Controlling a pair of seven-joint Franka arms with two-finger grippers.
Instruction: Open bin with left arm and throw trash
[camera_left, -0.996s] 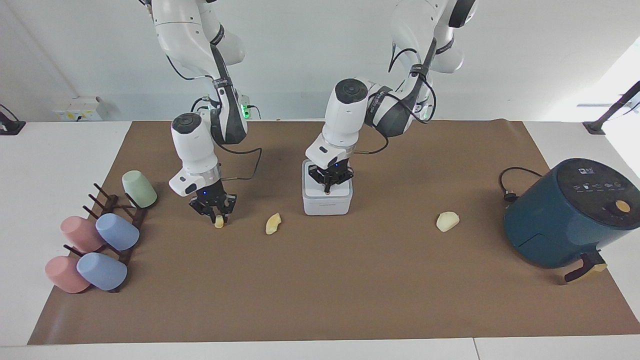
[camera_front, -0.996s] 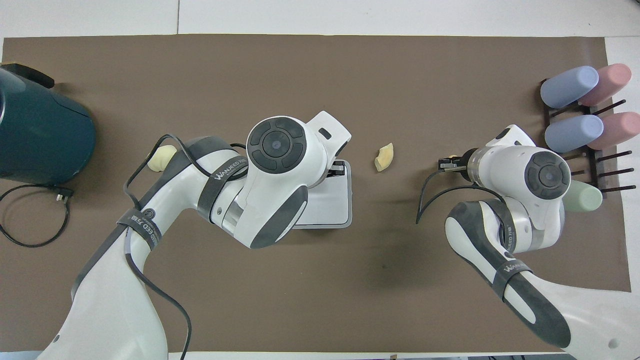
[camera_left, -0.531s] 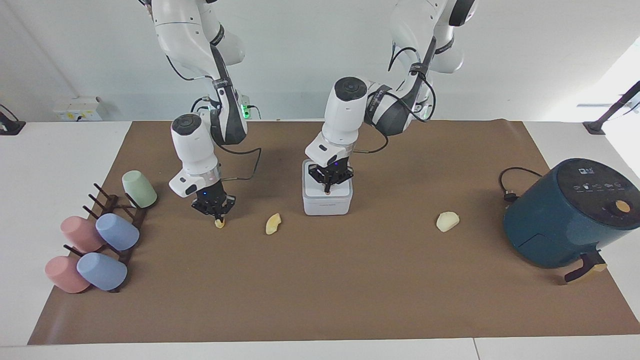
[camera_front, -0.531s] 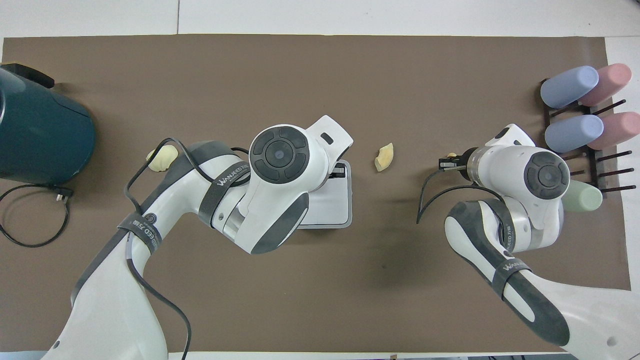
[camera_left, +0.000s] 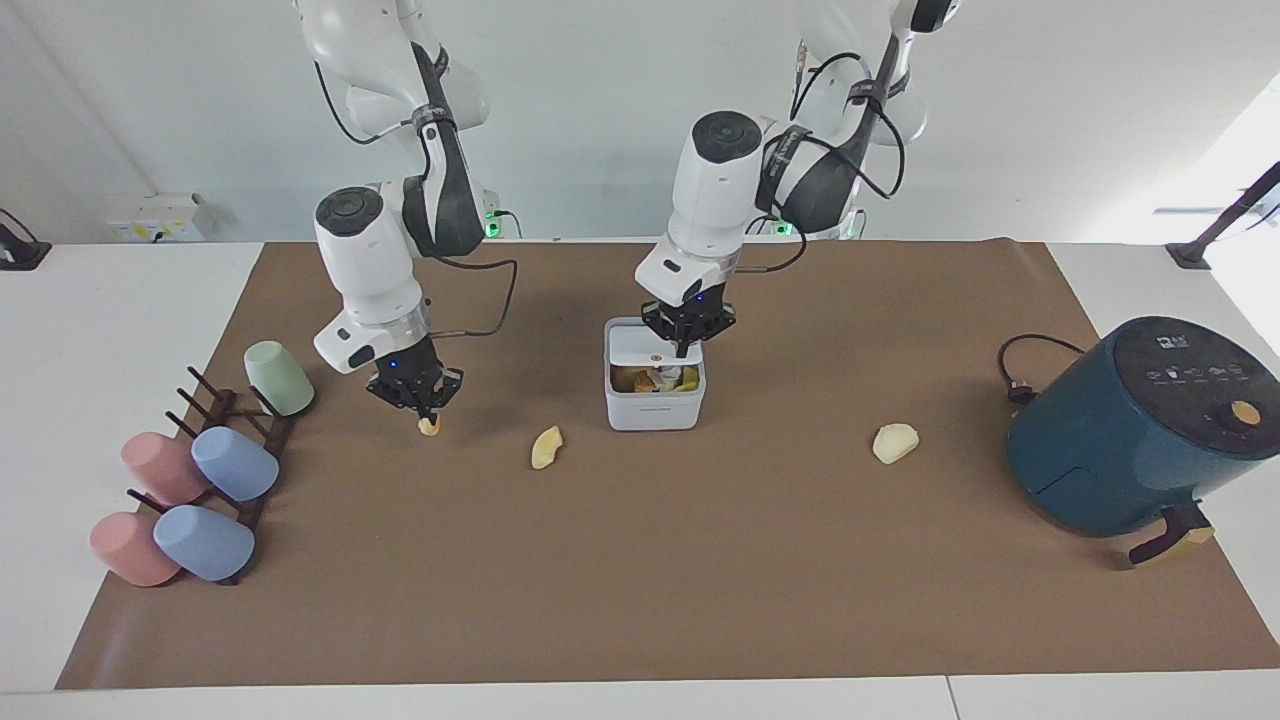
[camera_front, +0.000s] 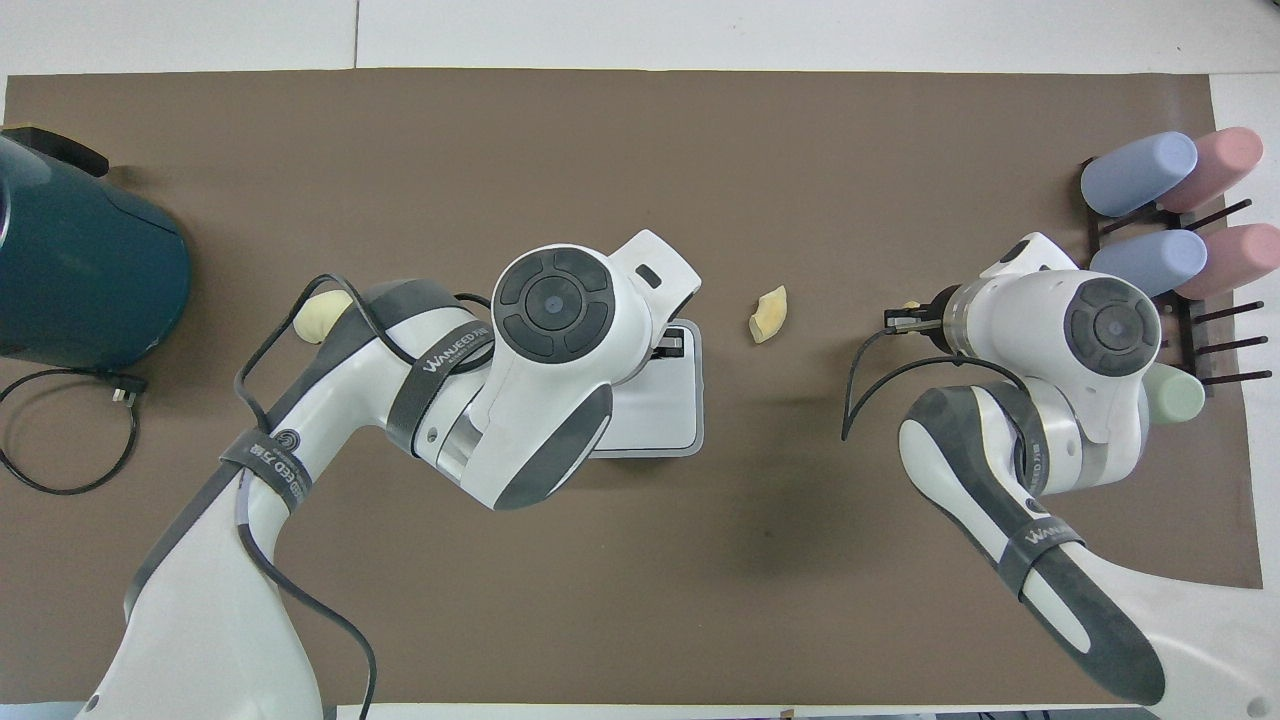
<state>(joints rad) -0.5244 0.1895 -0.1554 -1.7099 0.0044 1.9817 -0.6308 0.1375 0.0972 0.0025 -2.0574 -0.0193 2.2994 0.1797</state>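
Facing view shows the bin (camera_left: 655, 400) with its lid (camera_left: 645, 346) tipped up, mixed yellow scraps inside. Left gripper (camera_left: 688, 338) hangs over the bin's open mouth; its fingers are closed. Right gripper (camera_left: 418, 397) pinches one trash piece (camera_left: 429, 426) above the mat, toward the right arm's end from the bin. Three trash pieces show: the held one, a second (camera_left: 546, 446) beside the bin, a third (camera_left: 895, 442) toward the air fryer (camera_left: 1140, 428).

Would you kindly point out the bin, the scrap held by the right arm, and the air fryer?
bin (camera_left: 655, 411): facing view, on its white front wall.
held scrap (camera_left: 429, 426): facing view, on the lump below the fingertips.
air fryer (camera_left: 1110, 440): facing view, on its teal side.
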